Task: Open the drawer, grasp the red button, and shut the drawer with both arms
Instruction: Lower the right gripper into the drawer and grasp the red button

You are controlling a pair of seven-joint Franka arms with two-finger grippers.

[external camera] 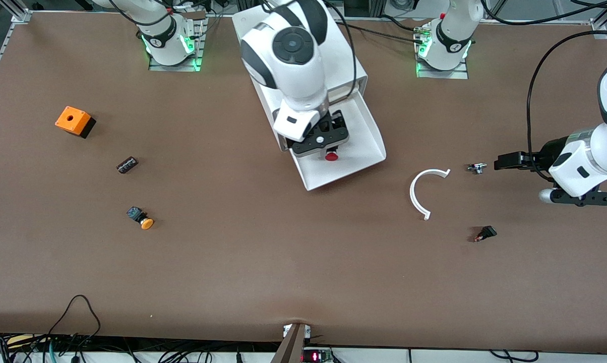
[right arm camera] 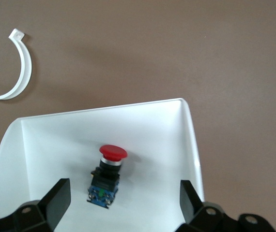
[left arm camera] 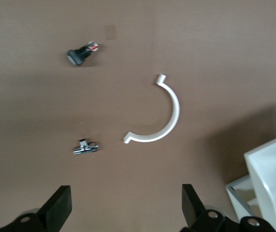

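Observation:
The white cabinet (external camera: pixel 346 55) stands between the arms' bases. Its bottom drawer (external camera: pixel 369 136) is pulled out toward the front camera. The red-capped button (external camera: pixel 331 156) lies on its side in the drawer. In the right wrist view (right arm camera: pixel 110 169) its red cap, black body and blue base show on the drawer floor (right arm camera: pixel 51 145). My right gripper (external camera: pixel 319 143) hangs open well above the button, not touching it. My left gripper (external camera: pixel 578 200) is open and empty, held above the table at the left arm's end; in the left wrist view (left arm camera: pixel 126 212) only bare table lies between its fingers.
A white arc piece (external camera: pixel 424 194), a small metal part (external camera: pixel 477 168) and a small black switch (external camera: pixel 485 233) lie toward the left arm's end. An orange box (external camera: pixel 74 121), a black rectangular switch (external camera: pixel 127 165) and an orange-capped button (external camera: pixel 142 218) lie toward the right arm's end.

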